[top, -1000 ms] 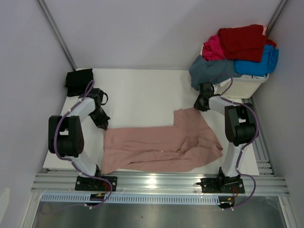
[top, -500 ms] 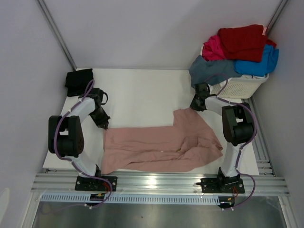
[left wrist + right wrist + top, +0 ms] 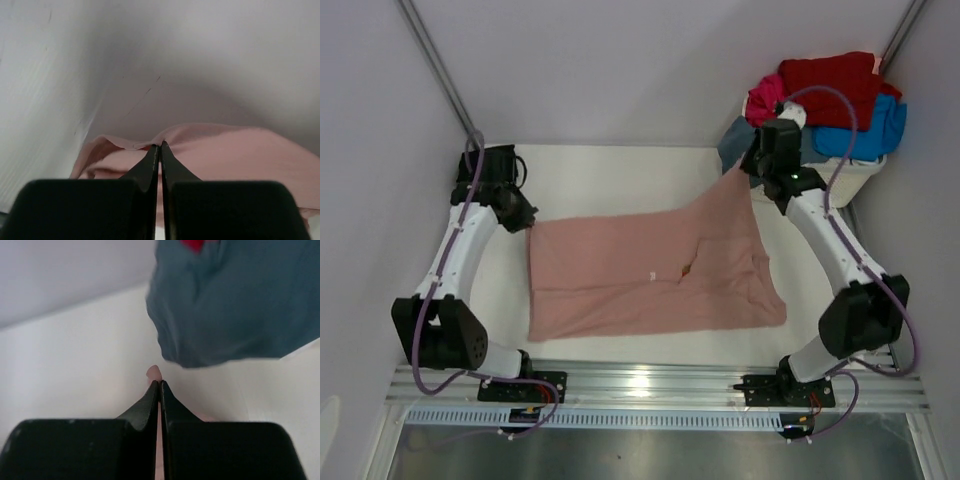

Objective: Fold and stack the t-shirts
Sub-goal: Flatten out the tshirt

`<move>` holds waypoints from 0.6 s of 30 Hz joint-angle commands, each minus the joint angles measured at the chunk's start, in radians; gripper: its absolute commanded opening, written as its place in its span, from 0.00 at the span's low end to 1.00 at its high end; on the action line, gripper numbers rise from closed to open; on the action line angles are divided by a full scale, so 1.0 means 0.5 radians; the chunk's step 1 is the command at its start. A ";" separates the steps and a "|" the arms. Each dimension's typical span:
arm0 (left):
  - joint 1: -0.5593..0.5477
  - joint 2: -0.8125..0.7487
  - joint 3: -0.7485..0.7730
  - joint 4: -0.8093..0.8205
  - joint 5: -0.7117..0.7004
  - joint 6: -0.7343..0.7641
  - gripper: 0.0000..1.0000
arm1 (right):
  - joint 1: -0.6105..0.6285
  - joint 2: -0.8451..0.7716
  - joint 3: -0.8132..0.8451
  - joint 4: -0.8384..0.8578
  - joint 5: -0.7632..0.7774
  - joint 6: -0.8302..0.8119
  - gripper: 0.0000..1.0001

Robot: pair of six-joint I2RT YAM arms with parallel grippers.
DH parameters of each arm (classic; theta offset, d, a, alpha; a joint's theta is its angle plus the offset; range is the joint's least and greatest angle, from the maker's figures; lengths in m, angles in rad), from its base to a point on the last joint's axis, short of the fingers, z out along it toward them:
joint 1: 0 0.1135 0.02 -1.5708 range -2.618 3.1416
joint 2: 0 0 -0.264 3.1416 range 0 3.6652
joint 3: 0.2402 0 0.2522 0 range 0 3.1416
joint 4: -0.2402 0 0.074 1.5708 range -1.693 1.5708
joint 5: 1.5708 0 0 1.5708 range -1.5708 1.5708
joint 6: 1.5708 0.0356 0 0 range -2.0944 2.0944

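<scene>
The left end effector (image 3: 160,146) is pressed together on the far left corner of the dusty-pink t-shirt (image 3: 650,275), and the right end effector (image 3: 159,384), a second ago only closing, now pinches the far right corner. Both arms have moved up, so the crumpled shirt is drawn flatter over the white desk (image 3: 610,180), ready for folding I think. The other tees (image 3: 830,90) wait on the laundry basket (image 3: 840,182) at far right, between pale walls (image 3: 620,70).

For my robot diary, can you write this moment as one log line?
left gripper: shut on dusty-pink cotton t-shirt | right gripper: shut on same shirt | shirt: far edge lifted above white table
</scene>
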 commanded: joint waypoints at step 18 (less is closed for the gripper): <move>-0.214 -0.905 0.795 -0.208 -0.525 0.345 0.00 | -0.150 -1.103 0.514 -0.076 -0.051 -0.249 0.00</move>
